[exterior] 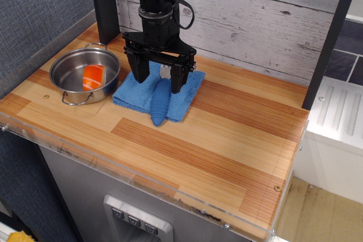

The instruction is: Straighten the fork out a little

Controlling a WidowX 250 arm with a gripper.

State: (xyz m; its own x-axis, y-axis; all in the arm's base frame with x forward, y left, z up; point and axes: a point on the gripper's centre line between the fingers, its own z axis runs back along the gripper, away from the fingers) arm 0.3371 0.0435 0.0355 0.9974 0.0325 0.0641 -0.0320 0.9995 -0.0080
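Observation:
The fork (160, 102) lies on a folded blue cloth (184, 96), its ribbed blue handle pointing toward the table's front and its silver tined head toward the back wall. The head is mostly hidden behind my gripper. My black gripper (158, 83) hangs open over the fork's head end, one finger (138, 74) on the left and the other on the right of the fork's upper handle. It holds nothing.
A steel pot (71, 76) with an orange object (93, 77) inside stands left of the cloth. The wooden tabletop (227, 134) stretches to the right and front. A plank wall (255, 15) closes the back, and a dark post (332, 32) stands at the right.

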